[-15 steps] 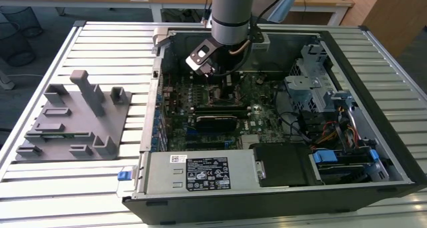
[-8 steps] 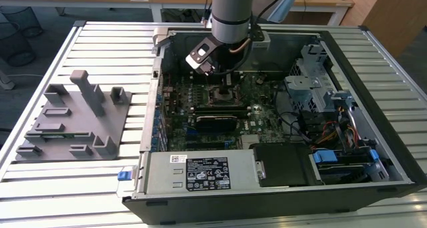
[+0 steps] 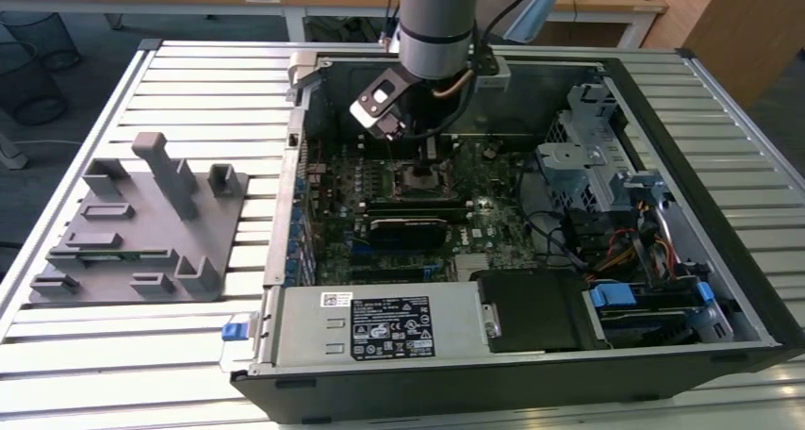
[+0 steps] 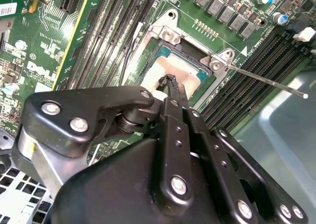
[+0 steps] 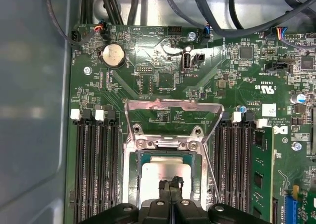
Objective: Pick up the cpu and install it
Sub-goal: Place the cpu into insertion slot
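Observation:
The cpu (image 5: 165, 168) lies flat in the motherboard socket (image 5: 132, 169), its silver top showing inside the metal frame; it is also seen in the second wrist view (image 4: 173, 68). My gripper (image 5: 171, 185) stands right over it with the two black fingers pressed together and the tips at the chip's top face, the same in the second wrist view (image 4: 170, 80). The socket's load plate (image 5: 173, 105) is swung open and the thin lever (image 4: 266, 80) sticks out free. In the exterior view the gripper (image 3: 428, 161) reaches down into the open computer case (image 3: 704, 289).
Black memory slots (image 5: 94, 169) flank the socket and a green memory stick (image 5: 259, 169) sits in one. A grey fixture tray (image 3: 139, 223) lies on the exterior view's left. The power supply (image 3: 377, 326), drive cage (image 3: 591, 166) and cables crowd the case.

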`<state>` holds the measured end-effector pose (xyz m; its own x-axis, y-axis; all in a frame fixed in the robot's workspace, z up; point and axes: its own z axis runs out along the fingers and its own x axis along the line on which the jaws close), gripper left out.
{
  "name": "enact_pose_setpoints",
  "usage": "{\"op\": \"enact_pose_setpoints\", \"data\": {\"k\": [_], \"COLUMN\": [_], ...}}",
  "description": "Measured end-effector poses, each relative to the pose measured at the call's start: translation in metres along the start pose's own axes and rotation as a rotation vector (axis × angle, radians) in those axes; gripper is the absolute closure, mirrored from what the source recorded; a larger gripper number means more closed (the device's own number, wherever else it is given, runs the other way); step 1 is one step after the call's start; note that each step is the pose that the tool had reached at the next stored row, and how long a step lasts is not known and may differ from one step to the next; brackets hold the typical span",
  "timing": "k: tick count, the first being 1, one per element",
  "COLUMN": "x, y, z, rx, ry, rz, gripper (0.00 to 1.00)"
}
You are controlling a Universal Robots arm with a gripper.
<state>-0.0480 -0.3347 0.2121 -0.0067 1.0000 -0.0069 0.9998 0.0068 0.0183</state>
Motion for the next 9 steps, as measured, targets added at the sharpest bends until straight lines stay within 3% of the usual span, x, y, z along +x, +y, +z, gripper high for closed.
{"op": "enact_pose_setpoints", "data": {"k": [9], "x": [0.0], "y": [0.0001], "z": [-0.0031], "rx": [0.0003], "ry": [0.0002], "rz": [0.0], "gripper": [0.89]}}
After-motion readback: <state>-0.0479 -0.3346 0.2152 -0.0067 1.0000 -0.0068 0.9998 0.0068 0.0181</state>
